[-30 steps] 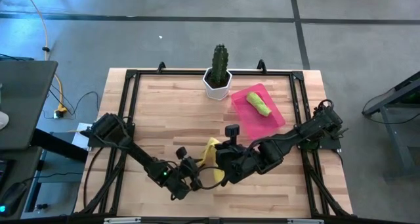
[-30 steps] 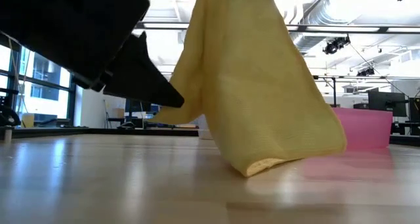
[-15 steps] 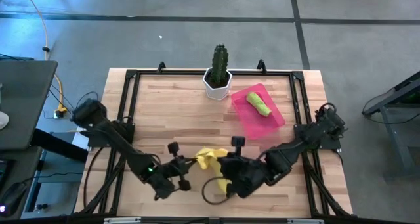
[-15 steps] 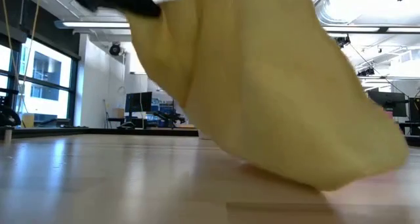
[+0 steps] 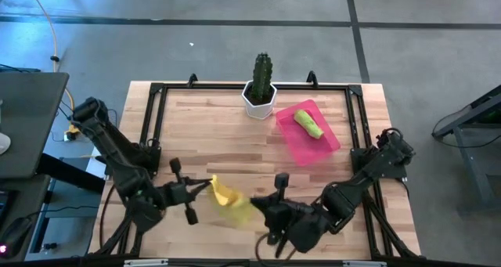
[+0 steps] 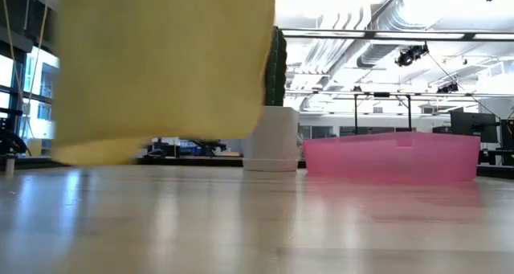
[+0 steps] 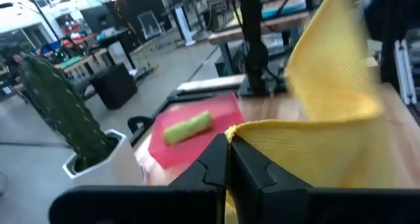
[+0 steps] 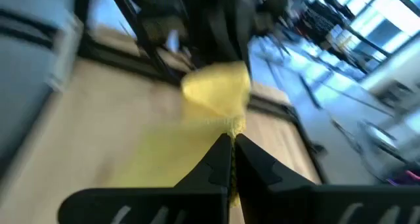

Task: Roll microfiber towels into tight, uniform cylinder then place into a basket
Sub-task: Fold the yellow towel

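From above: yellow towel [image 5: 225, 198] hangs between left gripper [image 5: 205, 188] and right gripper [image 5: 258, 211], each clamped on 1 corner; green towel [image 5: 308, 124] lies rolled in the basket [image 5: 291, 138] | Low view: cloth clear of the table [image 6: 257, 226] | Wrists: we should keep it taut, lower it flat, then roll.

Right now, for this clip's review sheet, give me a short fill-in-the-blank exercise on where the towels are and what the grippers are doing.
1. The yellow towel is pinched by ____ grippers, the left gripper and the right gripper.
2. The rolled green towel lies in the ____ basket.
3. The white pot beside the basket holds a ____.

Missing words: both; pink; cactus
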`<state>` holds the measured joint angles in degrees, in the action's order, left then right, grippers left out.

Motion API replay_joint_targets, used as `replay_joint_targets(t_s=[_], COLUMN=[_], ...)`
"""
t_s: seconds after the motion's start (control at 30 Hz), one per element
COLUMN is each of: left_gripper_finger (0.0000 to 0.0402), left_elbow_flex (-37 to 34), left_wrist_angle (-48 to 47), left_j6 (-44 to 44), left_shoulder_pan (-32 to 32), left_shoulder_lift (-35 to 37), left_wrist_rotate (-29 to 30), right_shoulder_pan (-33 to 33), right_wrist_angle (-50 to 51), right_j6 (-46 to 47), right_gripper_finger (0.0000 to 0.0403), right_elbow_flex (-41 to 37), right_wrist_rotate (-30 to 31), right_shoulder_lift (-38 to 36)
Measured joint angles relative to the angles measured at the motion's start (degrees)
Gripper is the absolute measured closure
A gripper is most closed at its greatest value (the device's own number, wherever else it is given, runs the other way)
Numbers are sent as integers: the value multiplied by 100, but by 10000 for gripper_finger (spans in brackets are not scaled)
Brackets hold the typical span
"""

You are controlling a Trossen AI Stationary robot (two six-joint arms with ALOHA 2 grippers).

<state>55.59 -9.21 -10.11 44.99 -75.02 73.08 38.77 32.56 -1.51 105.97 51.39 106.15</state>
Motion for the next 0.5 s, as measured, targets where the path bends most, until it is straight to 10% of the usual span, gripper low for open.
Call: replay_joint_targets(t_s=[0.33, 0.5], left_gripper_finger=[401, 401], left_elbow_flex=[0, 0], left_wrist_angle=[-477, -986], left_j6=[5, -978], left_shoulder_pan=[-82, -293], left_shoulder_lift=[236, 236], left_wrist_rotate=[317, -1185], right_shoulder_pan=[-584, -513], right_wrist_angle=[2609, 2242], right_j6=[2776, 2502], right_gripper_finger=[403, 403], right_elbow_flex=[0, 2], right_wrist_rotate=[199, -857], right_shoulder_lift=[9, 55])
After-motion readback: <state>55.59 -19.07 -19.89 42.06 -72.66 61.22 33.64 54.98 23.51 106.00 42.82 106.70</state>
